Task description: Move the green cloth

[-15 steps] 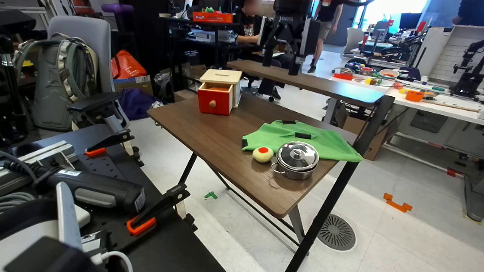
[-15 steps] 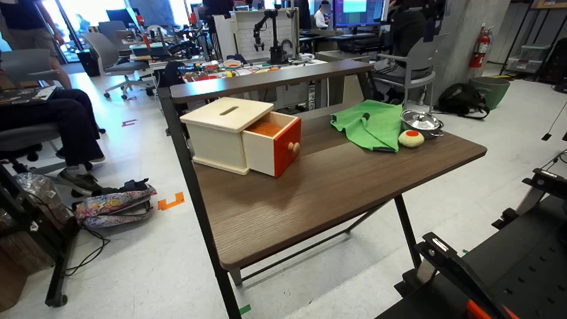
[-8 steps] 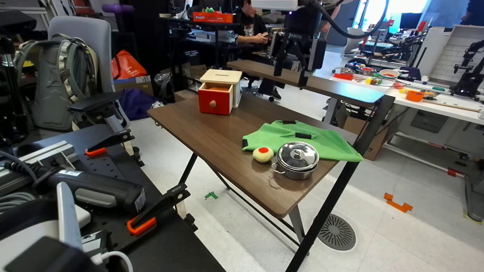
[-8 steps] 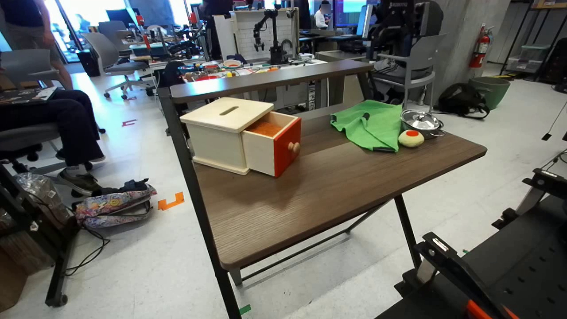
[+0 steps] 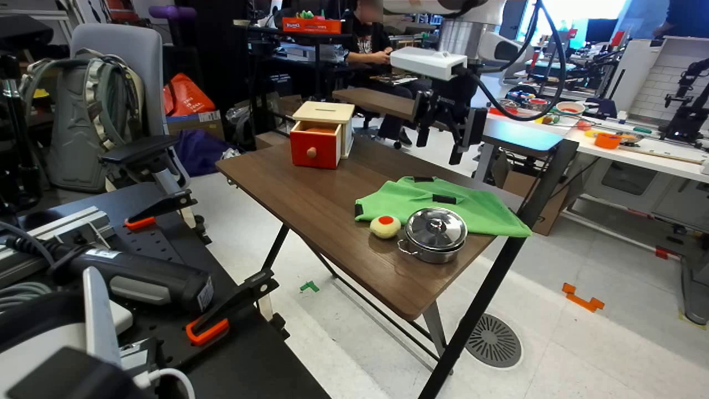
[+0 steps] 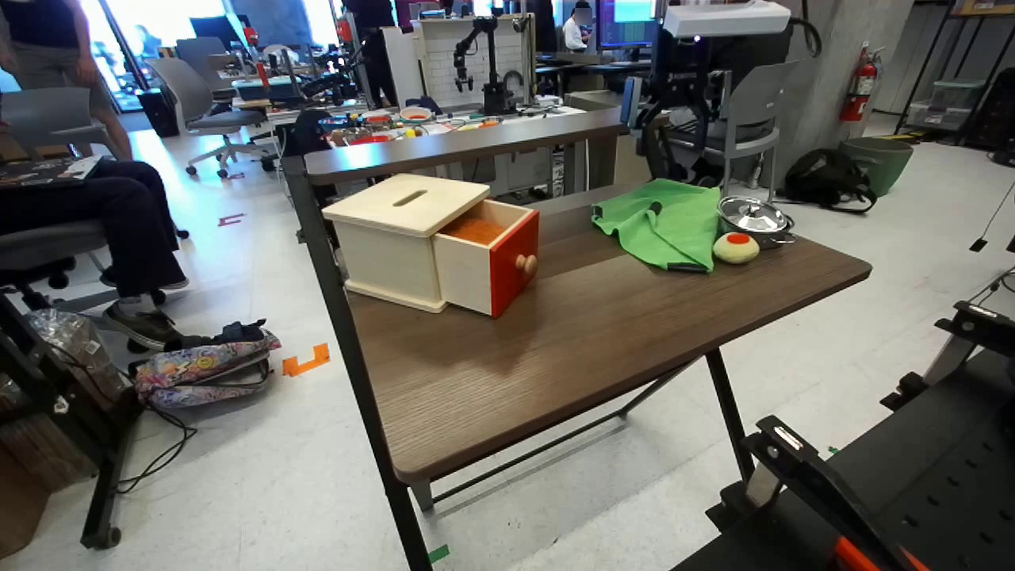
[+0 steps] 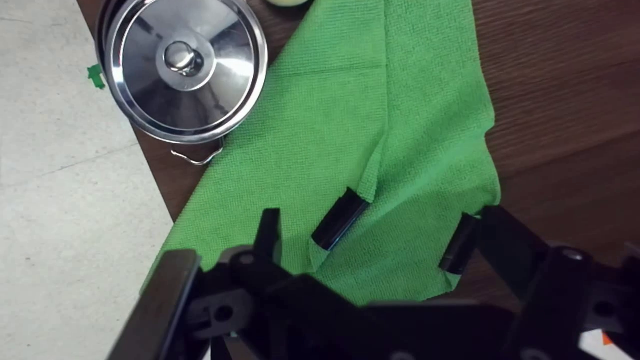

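Observation:
The green cloth (image 5: 476,208) lies wrinkled on the brown table, with black clips on its edges; it also shows in an exterior view (image 6: 678,230) and in the wrist view (image 7: 320,135). One end hangs over the table edge near the dark post. My gripper (image 5: 439,148) is above the cloth, apart from it, pointing down, with fingers spread and nothing between them. In the wrist view my gripper (image 7: 382,215) has its two fingers over the cloth, with a black clip (image 7: 340,219) showing between them and another beside the right finger.
A lidded metal pot (image 5: 436,228) and a yellow round object with an orange spot (image 5: 384,228) stand beside the cloth. A wooden box (image 6: 404,206) with its red-fronted drawer (image 6: 514,266) pulled out is at the table's other end. A raised shelf (image 6: 476,144) runs along the table's side.
The arm has come down from the top of both exterior views, lowering the gripper toward the cloth. The fingers stay apart. The cloth, pot, round object and box have not moved.

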Controlling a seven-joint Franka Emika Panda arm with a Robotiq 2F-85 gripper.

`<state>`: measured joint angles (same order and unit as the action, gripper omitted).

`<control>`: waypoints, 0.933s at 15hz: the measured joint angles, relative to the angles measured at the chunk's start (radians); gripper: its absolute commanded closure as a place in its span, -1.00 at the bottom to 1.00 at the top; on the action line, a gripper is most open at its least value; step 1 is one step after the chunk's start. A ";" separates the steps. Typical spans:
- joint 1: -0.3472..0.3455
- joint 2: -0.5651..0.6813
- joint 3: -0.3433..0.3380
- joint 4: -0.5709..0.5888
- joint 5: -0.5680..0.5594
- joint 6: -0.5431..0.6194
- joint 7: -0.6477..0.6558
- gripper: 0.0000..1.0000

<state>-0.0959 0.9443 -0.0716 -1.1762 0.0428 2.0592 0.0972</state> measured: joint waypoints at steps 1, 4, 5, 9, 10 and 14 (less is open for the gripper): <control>-0.005 0.029 0.000 0.030 0.000 -0.005 0.000 -1.00; -0.020 0.102 0.000 0.107 0.000 -0.006 0.000 -1.00; -0.025 0.124 0.000 0.130 0.000 -0.007 0.000 -1.00; -0.043 0.201 0.000 0.218 0.000 -0.039 0.000 -1.00; -0.046 0.217 0.000 0.237 0.000 -0.047 0.000 -1.00; -0.049 0.281 0.000 0.310 0.000 -0.066 0.000 -1.00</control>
<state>-0.1448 1.2249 -0.0712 -0.8661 0.0428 1.9934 0.0972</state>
